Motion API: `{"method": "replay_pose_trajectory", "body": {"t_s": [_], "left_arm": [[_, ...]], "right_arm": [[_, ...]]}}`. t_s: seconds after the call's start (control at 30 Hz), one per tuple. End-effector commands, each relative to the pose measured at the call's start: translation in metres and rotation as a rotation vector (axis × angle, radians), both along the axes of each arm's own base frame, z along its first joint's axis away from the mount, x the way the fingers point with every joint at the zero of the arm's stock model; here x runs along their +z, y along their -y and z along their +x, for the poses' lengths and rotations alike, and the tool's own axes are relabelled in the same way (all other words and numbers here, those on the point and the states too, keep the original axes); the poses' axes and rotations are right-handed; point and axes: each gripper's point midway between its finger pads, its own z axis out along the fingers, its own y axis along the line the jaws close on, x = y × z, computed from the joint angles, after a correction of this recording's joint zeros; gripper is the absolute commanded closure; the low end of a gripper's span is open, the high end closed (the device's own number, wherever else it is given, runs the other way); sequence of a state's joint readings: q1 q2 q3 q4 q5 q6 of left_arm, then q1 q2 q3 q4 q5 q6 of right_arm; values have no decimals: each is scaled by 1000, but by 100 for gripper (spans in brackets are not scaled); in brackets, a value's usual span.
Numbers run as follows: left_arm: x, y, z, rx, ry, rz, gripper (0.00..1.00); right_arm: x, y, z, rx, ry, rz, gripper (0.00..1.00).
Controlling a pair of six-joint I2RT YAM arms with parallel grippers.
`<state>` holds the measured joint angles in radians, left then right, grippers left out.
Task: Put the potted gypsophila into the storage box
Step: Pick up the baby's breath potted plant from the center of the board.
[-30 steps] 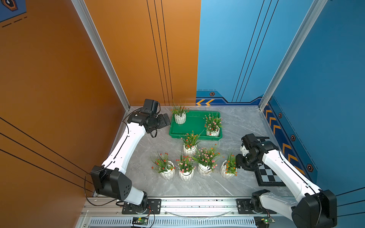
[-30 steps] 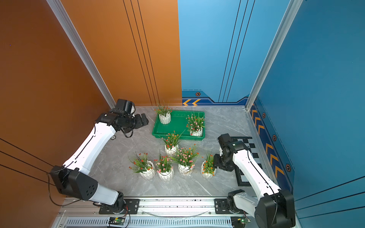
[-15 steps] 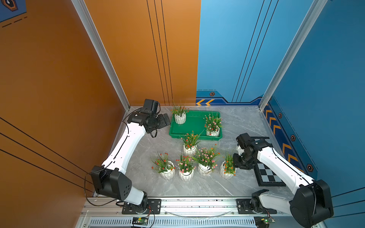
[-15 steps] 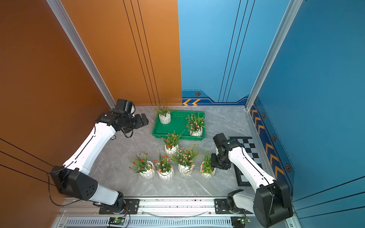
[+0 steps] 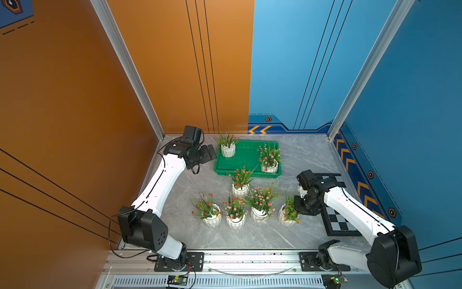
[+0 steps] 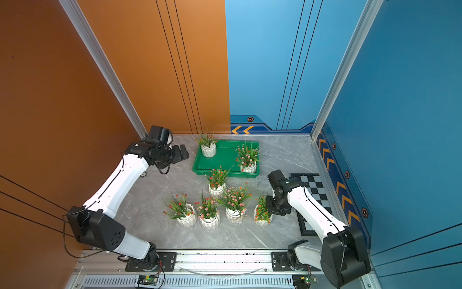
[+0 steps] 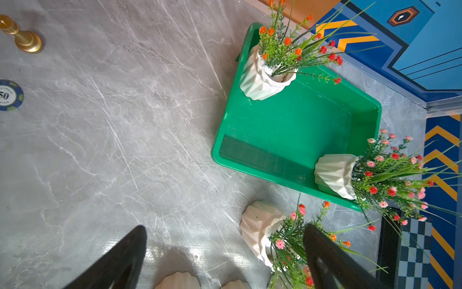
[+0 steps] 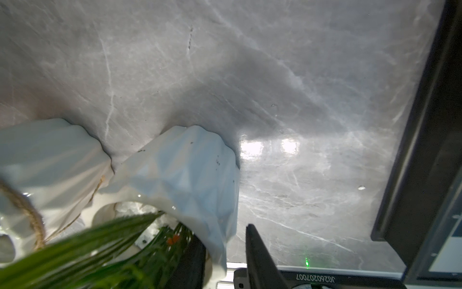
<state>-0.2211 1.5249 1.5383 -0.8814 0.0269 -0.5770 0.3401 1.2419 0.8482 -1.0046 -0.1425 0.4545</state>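
Note:
The green storage box (image 5: 246,173) (image 6: 225,173) (image 7: 295,120) lies at the back of the table. Two potted gypsophila stand in it, one at the back left corner (image 5: 228,150) and one at the front right (image 5: 269,168). Several more pots stand on the table in front. My right gripper (image 5: 296,210) (image 6: 268,207) (image 8: 220,240) straddles the rim of the rightmost pot (image 5: 283,219) (image 6: 261,220) (image 8: 190,170). One finger is inside among the leaves and one is outside, with a narrow gap to the wall. My left gripper (image 5: 208,152) (image 6: 181,154) (image 7: 226,229) hangs open and empty left of the box.
A black-and-grey checkered board (image 5: 340,225) (image 6: 315,187) lies under the right arm. A gold chess piece (image 7: 25,40) and a poker chip (image 7: 10,95) lie on the table in the left wrist view. The other front pots stand close together.
My right gripper has moved left onto the rightmost pot, and its jaws have narrowed around the rim. The left arm has not moved.

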Motion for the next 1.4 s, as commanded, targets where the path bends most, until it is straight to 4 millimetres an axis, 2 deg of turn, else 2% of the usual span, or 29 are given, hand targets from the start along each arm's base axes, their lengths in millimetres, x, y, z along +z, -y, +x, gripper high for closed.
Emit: {"method": "replay_pose_trajectory", "body": {"t_s": [0.0,0.47,0.9,1.13,1.37], "left_arm": [[-2,1,2,7,-9,-1,2],[-3,4,5,3,-14,-1,2],[-3,5,8,0,-14,-1,2],[-4,4,7,4,-15,-1,2],[-4,0,9,9,-17,0,2]], "right_arm": [[-8,4,0,-12,-5,-39,75],[-3,1,6,-2,21,-45,90],[17,-3,22,27,61,-23,96],[35,6,40,26,79,-4,96],[55,26,76,3,105,-2,96]]}}
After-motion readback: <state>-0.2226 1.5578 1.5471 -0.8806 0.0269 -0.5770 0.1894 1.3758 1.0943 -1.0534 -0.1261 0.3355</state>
